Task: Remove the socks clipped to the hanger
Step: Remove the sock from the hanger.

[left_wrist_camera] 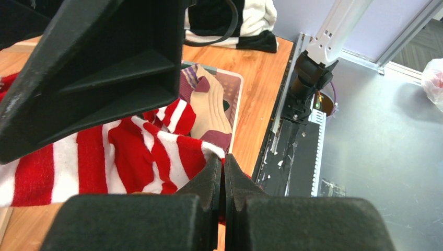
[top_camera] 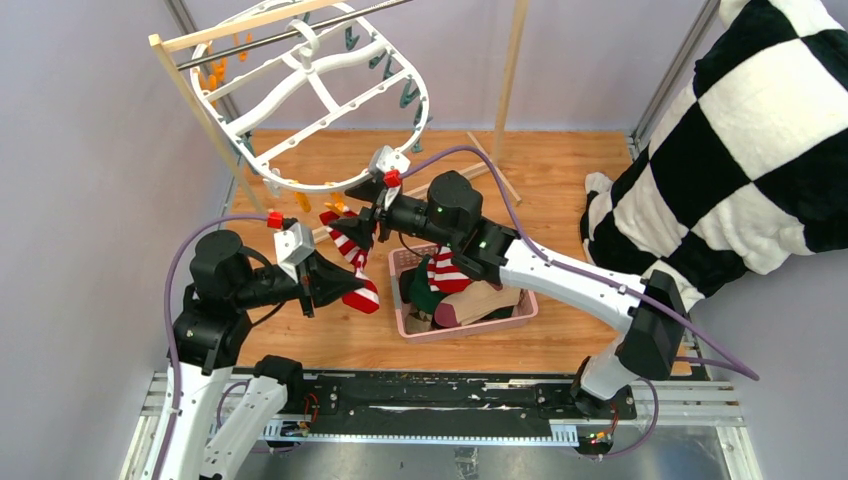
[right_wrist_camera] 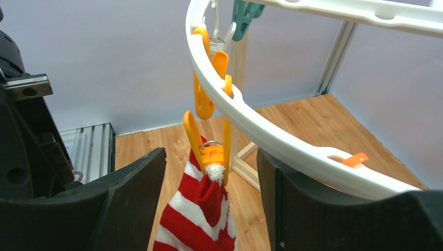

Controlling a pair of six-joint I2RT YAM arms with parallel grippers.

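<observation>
The striped sock (right_wrist_camera: 201, 209) hangs from an orange clip (right_wrist_camera: 192, 133) on the near rim of the hanger (right_wrist_camera: 261, 130), left of the pink basket (top_camera: 470, 327). My right gripper (right_wrist_camera: 211, 162) has its jaws wide, one on either side of the clip and not touching it. My left gripper (left_wrist_camera: 223, 175) is nearer and lower, jaws pressed together on the sock's lower end. Other socks (top_camera: 470, 300) lie in the basket.

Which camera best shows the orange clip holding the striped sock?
Right wrist view: the orange clip hangs close up, pinching the striped sock. Top view shows only an orange speck; left wrist view shows the sock, no clip.
</observation>
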